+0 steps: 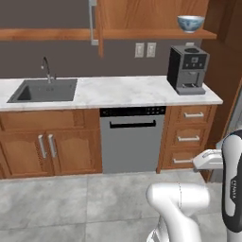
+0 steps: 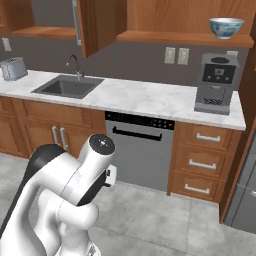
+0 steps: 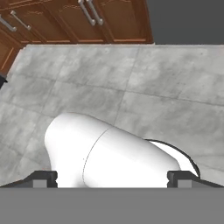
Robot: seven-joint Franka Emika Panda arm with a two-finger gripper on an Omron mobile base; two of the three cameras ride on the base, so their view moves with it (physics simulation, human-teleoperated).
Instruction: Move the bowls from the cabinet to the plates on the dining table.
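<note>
The white-and-blue bowl point(image 1: 191, 23) sits at the upper right of the left base view, on the cabinet point(image 1: 156, 14) shelf, near that shelf's right end. In the right base view the same bowl point(image 2: 226, 27) is at the top right, upright on the shelf, directly above the black coffee machine point(image 2: 216, 82). Bowl and machine are well apart vertically; the machine stands on the marble counter point(image 2: 135, 97) at its right end.

The sink point(image 1: 43, 90) lies at the left of the counter in the left base view, with a curved tap point(image 1: 46, 68) behind it. A grey dishwasher point(image 1: 131, 138) occupies the middle of the lower units, with 3 drawers point(image 1: 189, 137) to its right and 2 wooden doors point(image 1: 45, 151) to its left. 2 white wall outlets point(image 1: 144, 49) sit on the dark wall between the sink and the machine. A toaster point(image 2: 13, 68) is at the far left edge of the right base view, on the counter.

The arm point(image 2: 75, 190) is folded low at the bottom left of the right base view, well short of the counter. In the hand view the gripper point(image 3: 111, 178) points down at the grey tiled floor point(image 3: 166, 87); its 2 fingertips point(image 3: 43, 178) stand far apart at the bottom edge, with nothing between them. Wooden doors point(image 3: 87, 19) with bar handles run along the top of that view.
</note>
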